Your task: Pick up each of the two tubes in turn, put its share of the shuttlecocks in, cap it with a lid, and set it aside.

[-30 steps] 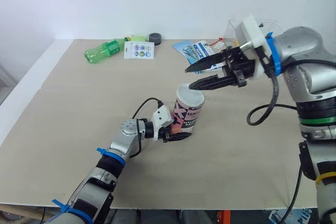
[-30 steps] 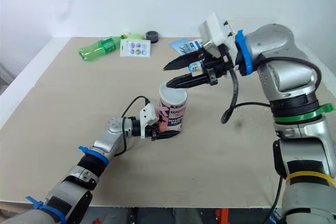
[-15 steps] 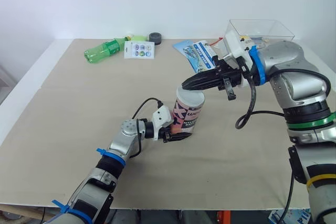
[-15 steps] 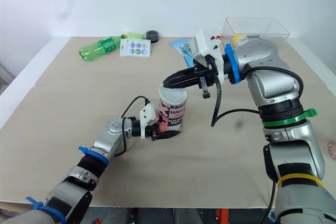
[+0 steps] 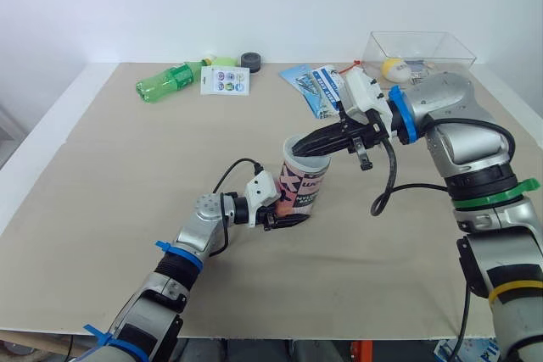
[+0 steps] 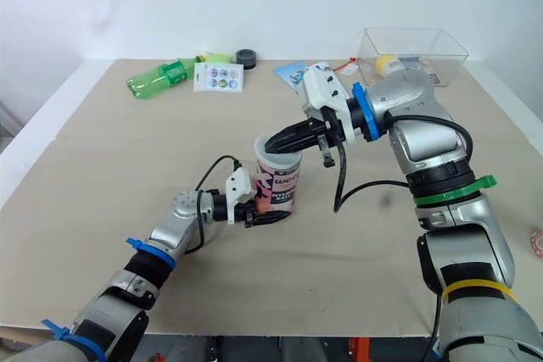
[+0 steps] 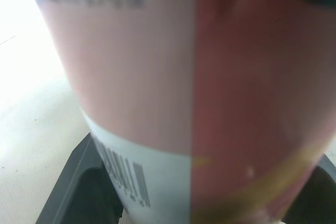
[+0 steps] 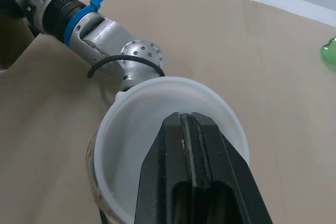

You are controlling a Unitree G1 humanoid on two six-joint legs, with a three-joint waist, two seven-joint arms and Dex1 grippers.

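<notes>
So the tube point(image 5: 303, 182) stands roughly mid-desk point(image 5: 127, 175), leaning a touch, with the left pincer point(image 5: 280, 212) clamped round its lower part, down near the base. The white lid point(image 8: 157, 103) sits in the mouth of the tube. The right pincer point(image 5: 299, 149) has its two fingers pinched together with nothing between them, tips poking down into the dish of the lid. Looks to me like the capping step: pressing the lid home.

What worries me is that I can't tell if those tips are dead centre. If they push nearer one side, the lid could cock, with one edge seated and the other popped up, or the tips could skid off the slick plastic. The left grip is also low, so any sideways shove up top gets plenty of leverage, and the tube could pivot in the fingers or tip over. A thin lid might just buckle inward too. No idea what's inside the tube, the lid hides it
</notes>
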